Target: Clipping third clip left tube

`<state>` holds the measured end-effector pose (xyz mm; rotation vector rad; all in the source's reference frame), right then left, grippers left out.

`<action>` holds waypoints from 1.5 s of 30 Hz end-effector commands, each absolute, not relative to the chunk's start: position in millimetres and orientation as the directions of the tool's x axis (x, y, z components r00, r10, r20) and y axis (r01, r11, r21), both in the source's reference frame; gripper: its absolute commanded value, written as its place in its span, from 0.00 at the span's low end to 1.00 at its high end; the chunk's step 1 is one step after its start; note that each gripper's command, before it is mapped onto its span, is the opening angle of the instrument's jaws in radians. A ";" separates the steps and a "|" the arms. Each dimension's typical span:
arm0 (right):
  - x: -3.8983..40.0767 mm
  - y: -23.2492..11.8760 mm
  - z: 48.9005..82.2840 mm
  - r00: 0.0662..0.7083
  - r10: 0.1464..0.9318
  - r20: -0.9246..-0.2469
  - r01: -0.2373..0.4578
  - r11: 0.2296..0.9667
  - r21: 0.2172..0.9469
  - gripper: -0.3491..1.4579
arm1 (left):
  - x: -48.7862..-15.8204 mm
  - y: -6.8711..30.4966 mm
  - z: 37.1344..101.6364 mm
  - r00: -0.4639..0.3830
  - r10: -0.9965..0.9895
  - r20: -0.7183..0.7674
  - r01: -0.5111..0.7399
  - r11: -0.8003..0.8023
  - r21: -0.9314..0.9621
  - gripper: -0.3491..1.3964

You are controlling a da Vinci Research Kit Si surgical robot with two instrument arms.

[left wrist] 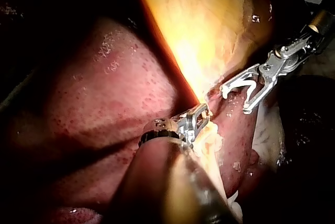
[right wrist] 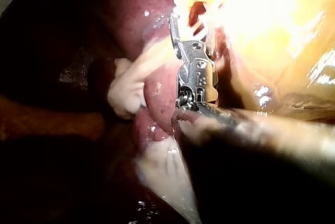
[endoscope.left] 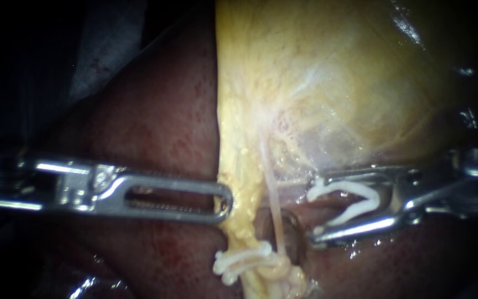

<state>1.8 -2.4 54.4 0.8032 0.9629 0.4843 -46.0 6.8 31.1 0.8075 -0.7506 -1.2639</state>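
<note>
Tube point(endoscope.left: 274, 191) lies just ahead of right instrument's point(endoscope.left: 316, 210) clip point(endoscope.left: 374, 198).

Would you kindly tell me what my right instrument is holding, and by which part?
An open white clip, seated in the right instrument's jaws: one jaw lies against each leg, the clip's bend toward the shaft.

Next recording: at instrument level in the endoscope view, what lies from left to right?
In order: left instrument → gallbladder's yellow edge → thin tube → right instrument, carrying a white clip.
</note>
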 end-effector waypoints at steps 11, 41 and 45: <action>5.1 -5.2 56.8 0.516 0.678 -0.523 -0.005 0.613 0.790 0.48 | -46.1 6.8 30.7 0.150 -0.988 0.042 0.511 0.114 0.852 0.00; 10.4 -6.7 60.4 0.548 0.654 -0.522 0.039 0.603 0.797 0.48 | -46.3 6.7 30.2 0.148 -0.988 0.040 0.511 0.112 0.852 0.00; 10.8 -6.7 60.5 0.552 0.658 -0.512 0.039 0.592 0.805 0.47 | -46.3 6.8 30.2 0.148 -0.988 0.040 0.511 0.111 0.852 0.00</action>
